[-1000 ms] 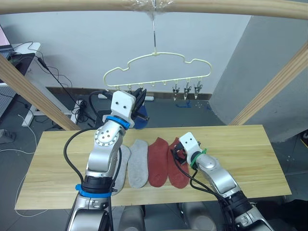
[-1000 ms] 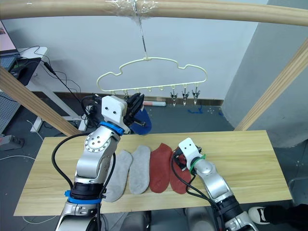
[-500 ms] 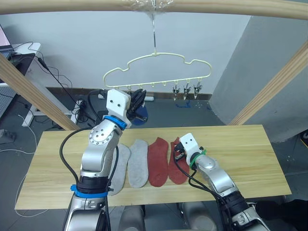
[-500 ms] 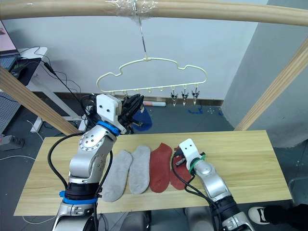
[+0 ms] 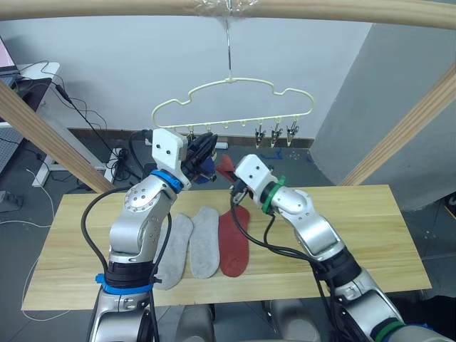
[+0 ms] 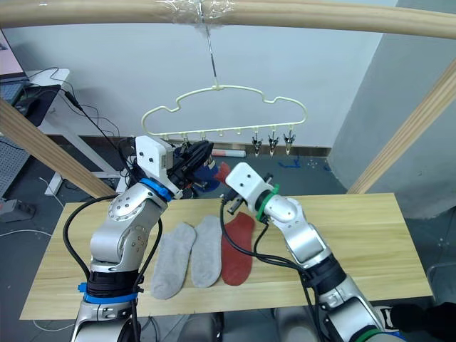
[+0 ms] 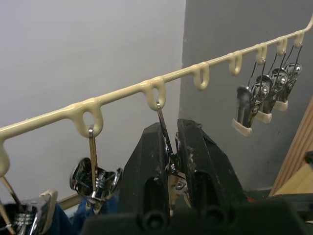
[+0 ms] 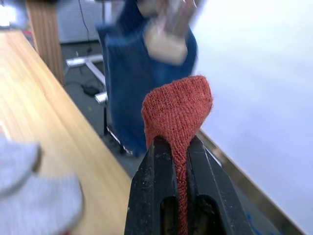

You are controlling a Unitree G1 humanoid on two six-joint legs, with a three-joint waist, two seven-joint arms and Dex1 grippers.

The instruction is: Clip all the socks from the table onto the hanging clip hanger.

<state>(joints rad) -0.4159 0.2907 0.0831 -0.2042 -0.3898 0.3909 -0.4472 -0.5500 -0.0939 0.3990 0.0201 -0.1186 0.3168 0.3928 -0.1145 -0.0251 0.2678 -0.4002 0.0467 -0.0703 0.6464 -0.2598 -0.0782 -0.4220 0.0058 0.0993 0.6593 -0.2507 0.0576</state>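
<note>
The pale yellow clip hanger hangs from the rail. My left gripper is shut on one of its grey metal clips. A neighbouring clip holds a blue sock. My right gripper is shut on a rust red sock, held in the air just right of the left gripper, its tip pointing up. Two grey socks and another rust red sock lie side by side on the table.
Three bare clips hang close together at the hanger's right end. A thick wooden rail runs overhead, with slanted wooden posts at both sides. The table's right half is bare wood.
My right gripper closed on the rightmost red sock and lifted it off the table, up and left toward the hanger. The left gripper stayed at its clip, shifting slightly left.
</note>
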